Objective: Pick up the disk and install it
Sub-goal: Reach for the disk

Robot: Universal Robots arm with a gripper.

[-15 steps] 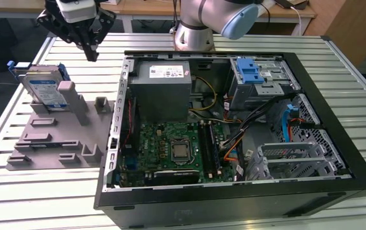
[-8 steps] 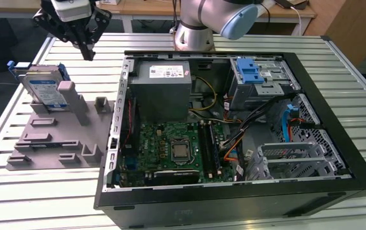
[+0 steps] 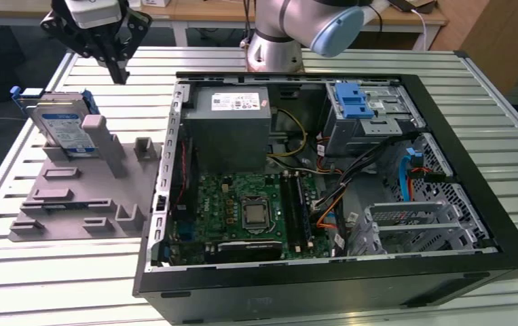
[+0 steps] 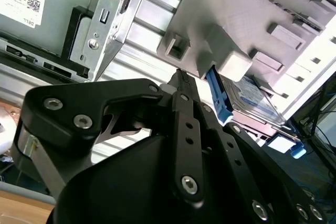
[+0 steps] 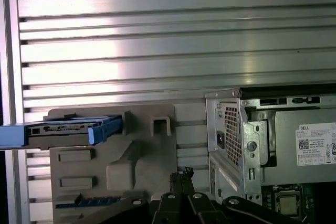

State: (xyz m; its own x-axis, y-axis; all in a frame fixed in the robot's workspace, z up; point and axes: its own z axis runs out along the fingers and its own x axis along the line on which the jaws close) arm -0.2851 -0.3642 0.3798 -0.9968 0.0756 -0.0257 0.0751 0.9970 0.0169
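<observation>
Silver-metal and flat, the rectangular hard disk (image 3: pixel 64 130), with its white-and-blue label and blue plastic rails, stands on edge in a slot of a grey moulded plastic holder (image 3: pixel 77 204). The holder lies on the ribbed aluminium bench (image 3: pixel 50 275), at the exterior view's left of a black computer case (image 3: pixel 331 288) that is laid on its side with its panel off.

The upright stance seems chosen so that both broad faces stay free for a pinch from above. In the first wrist view the disk (image 5: pixel 63 132) shows edge-on, its top clear of the holder's walls. The case lying open likewise leaves its metal drive cage (image 3: pixel 372 125), with a blue plastic latch (image 3: pixel 354 102) on top, reachable from overhead.

The black jaws hang from the silver-and-blue robot arm (image 3: pixel 304 27) above the bench, just past the holder's far end and near the case's back corner. They are clenched tip to tip on nothing, clear of the disk and not touching it. In the second wrist view their joined tips point down near the holder, with the disk (image 4: pixel 252 98) just beyond. By my reading the pick has not begun.

The disk's label carries blue bands and fine dark print. The grey power-supply box (image 3: pixel 231 139) inside the case bears a white sticker (image 3: pixel 236 102) with dark lettering and a small square code. I leave the wording itself unread.
</observation>
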